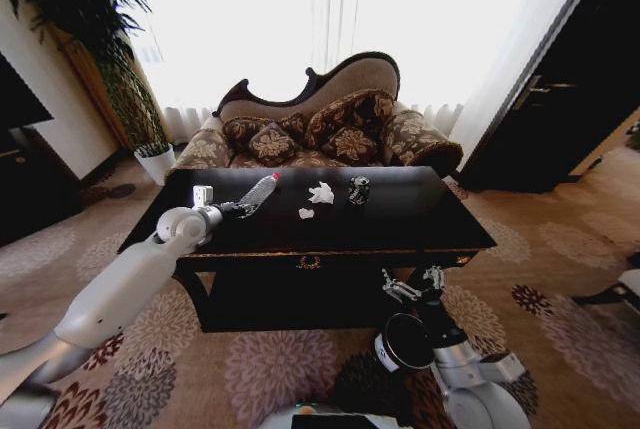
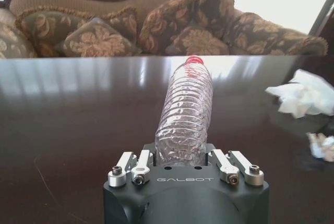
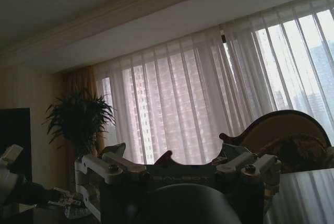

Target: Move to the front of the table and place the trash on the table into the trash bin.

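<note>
R gripper sits low by the front edge of the table, right of the gold ornament, fingers pointing up and spread apart, holding nothing. In the R wrist view its fingers stand apart against the curtains, w/ the plant behind. Dark round bin seen beside it in the head view.

L arm reaches over the table's left front corner. L gripper is closed round the base of a clear plastic bottle w/ a red cap, bottle pointing away toward the sofa. L wrist view: bottle crumpled, ribbed, its bottom wedged between the fingers, which press in from both sides; whether it rests on the tabletop or is just off it, can't tell.

Farther on, mid-table: small white paper ball, then a bigger white paper ball just behind it. Right of that, near but apart, the dark shiny wrapper. In the L wrist view both paper balls lie off to the bottle's side, big one, small one.

Beyond the table: sofa w/ patterned cushions, white plant pot at its left end.
</note>
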Controlling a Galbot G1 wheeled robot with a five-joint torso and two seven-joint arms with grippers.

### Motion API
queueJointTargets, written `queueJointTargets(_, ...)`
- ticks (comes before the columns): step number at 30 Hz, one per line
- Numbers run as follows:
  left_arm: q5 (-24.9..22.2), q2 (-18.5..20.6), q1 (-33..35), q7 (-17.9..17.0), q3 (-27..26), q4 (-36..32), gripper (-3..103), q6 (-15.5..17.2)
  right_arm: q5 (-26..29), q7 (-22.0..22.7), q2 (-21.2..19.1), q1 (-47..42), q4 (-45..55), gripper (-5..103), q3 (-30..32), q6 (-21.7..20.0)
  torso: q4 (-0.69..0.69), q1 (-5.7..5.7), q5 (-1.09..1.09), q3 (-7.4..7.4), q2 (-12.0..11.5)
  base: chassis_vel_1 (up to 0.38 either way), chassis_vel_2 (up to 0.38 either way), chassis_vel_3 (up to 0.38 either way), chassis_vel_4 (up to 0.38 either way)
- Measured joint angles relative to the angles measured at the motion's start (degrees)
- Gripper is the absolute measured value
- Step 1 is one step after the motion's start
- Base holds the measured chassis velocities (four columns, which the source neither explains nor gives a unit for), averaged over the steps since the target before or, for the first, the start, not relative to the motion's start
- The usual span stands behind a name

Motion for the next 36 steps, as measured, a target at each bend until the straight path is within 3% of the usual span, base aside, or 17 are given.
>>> queueJointTargets(2,0.88,0.27,1.6,0.53,-2.21,-1.76,40,-0.31,0.0,0.0,-0.06,0.07,-0.03,100,-0.16,0.0,-0.01,0.0,0.02,0.0,0.0,0.0,0.0,0.0,0.0)
queueJointTargets(4,3.51,0.64,6.01,2.32,-8.37,-6.81,40,-1.14,0.15,0.0,-0.26,0.13,-0.04,100,-0.42,0.02,0.01,0.0,0.02,0.0,0.0,0.0,0.0,0.0,0.0)
queueJointTargets(6,6.86,1.4,10.79,5.09,-14.14,-12.85,40,-4.2,1.02,-0.24,-0.48,0.22,-0.02,100,-0.6,0.13,0.01,0.0,0.04,-0.01,0.01,0.0,0.0,0.0,0.0)
queueJointTargets(7,6.86,1.4,10.79,5.09,-14.14,-12.85,40,-4.2,1.02,-0.24,-0.48,0.22,-0.02,100,-0.6,0.13,0.01,0.0,0.04,-0.01,0.01,0.0,0.0,0.0,0.0)
queueJointTargets(11,16.52,2.19,20.33,14.53,-22.01,-19.01,40,-15.53,5.56,-2.22,-0.76,0.4,1.02,100,-2.17,-0.09,0.01,-0.01,0.04,-0.02,0.01,0.0,0.0,0.0,0.0)
queueJointTargets(12,16.52,2.19,20.33,14.53,-22.01,-19.01,40,-15.53,5.56,-2.22,-0.76,0.4,1.02,100,-2.17,-0.09,0.01,-0.01,0.04,-0.02,0.01,0.0,0.0,0.0,0.0)
queueJointTargets(16,19.17,-0.15,28.17,25.37,-26.17,-21.66,40,-24.99,10.01,-7.09,-1.53,0.74,2.64,100,-4.94,0.24,0.0,-0.01,0.02,-0.02,0.01,0.0,0.0,0.0,0.0)
queueJointTargets(17,19.17,-0.15,28.17,25.37,-26.17,-21.66,40,-24.99,10.01,-7.09,-1.53,0.74,2.64,100,-4.94,0.24,0.0,-0.01,0.02,-0.02,0.01,0.0,0.0,0.0,0.0)
queueJointTargets(19,21.5,-2.0,31.84,32.33,-27.2,-23.35,40,-28.21,11.72,-9.91,-2.35,0.64,3.39,100,-6.47,0.61,0.0,0.0,0.01,-0.02,0.01,0.0,0.0,0.0,0.0)
queueJointTargets(22,23.64,-3.88,35.52,35.73,-27.9,-26.02,40,-29.3,11.28,-11.04,-2.94,0.39,4.57,100,-9.01,0.52,0.0,-0.01,0.04,-0.02,0.01,0.0,0.0,0.0,0.0)
queueJointTargets(25,24.59,-6.06,40.06,40.23,-28.07,-29.39,40,-30.13,6.38,-8.45,-2.9,-0.03,5.48,100,-13.1,-0.82,0.01,-0.01,0.02,-0.02,0.01,0.0,0.0,0.0,0.0)
queueJointTargets(26,24.59,-6.06,40.06,40.23,-28.07,-29.39,40,-30.13,6.38,-8.45,-2.9,-0.03,5.48,100,-13.1,-0.82,0.01,-0.01,0.02,-0.02,0.01,0.0,0.0,0.0,0.0)
queueJointTargets(30,27.55,-7.73,45.4,49.24,-28.43,-31.87,40,-31.3,0.81,-7.74,-3.06,-0.48,4.98,100,-19.44,-1.32,0.01,-0.01,0.03,-0.02,0.01,0.0,0.0,0.0,0.0)
queueJointTargets(36,30.4,-8.67,50.03,55.05,-29.84,-32.95,40,-31.55,-1.19,-8.1,-2.88,-0.49,4.1,100,-23.0,-1.36,0.01,-0.02,0.03,-0.02,0.01,0.0,0.0,0.0,0.0)
